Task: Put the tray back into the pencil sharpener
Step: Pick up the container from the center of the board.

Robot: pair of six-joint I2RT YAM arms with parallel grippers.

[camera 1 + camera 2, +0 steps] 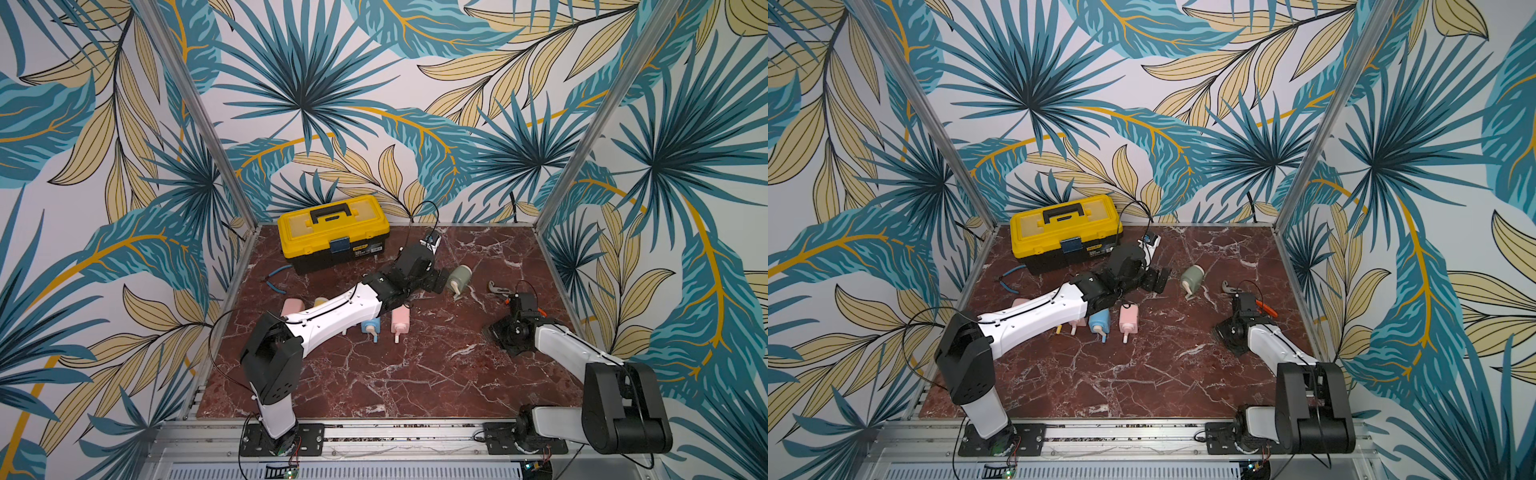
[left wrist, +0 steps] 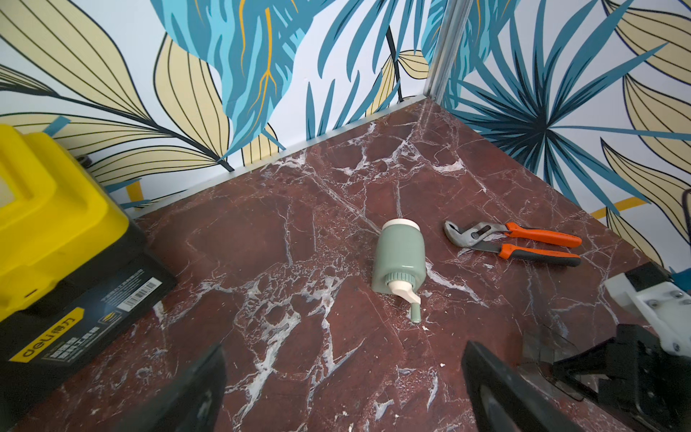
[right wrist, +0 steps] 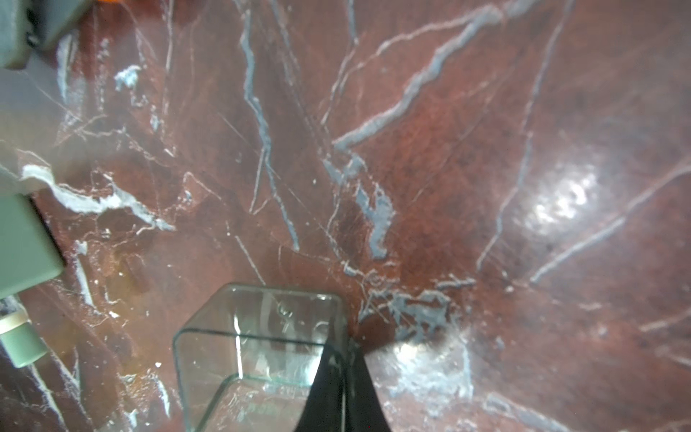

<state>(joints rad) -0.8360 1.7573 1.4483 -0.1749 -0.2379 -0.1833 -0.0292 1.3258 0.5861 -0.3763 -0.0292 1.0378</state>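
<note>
Two fingers (image 3: pixel 325 392) of the right gripper (image 3: pixel 342 359) are pressed together on one thin wall of the clear tray (image 3: pixel 258 336), one inside and one outside, so the tray is in its hold. The tray is low at the marble table (image 3: pixel 486 131), nearer to the robot than the green pencil sharpener (image 1: pixel 459 279) and a little to its right. Whether it touches the table I cannot tell.

I judge the tray to be light, stiff and smooth, with thin walls. It can turn in such a one-wall pinch, and a hard squeeze may crack it. A hold close to a corner seems safest to me, leaving free the end that goes in.

Also nearer than the green pencil sharpener, to its left, lie a blue sharpener (image 1: pixel 370 326) and a pink sharpener (image 1: pixel 401 322). Just beside the green pencil sharpener on that same side, the left gripper (image 2: pixel 344 348) stands fully spread and holds nothing.

The green pencil sharpener lies on its side with the crank toward the robot. Its tray opening is not visible. It looks light too, so it may slide when pushed.

Orange-handled pliers (image 2: pixel 523 243) lie near it on the right. The yellow toolbox (image 1: pixel 332 237) stands farther back, to its left.
</note>
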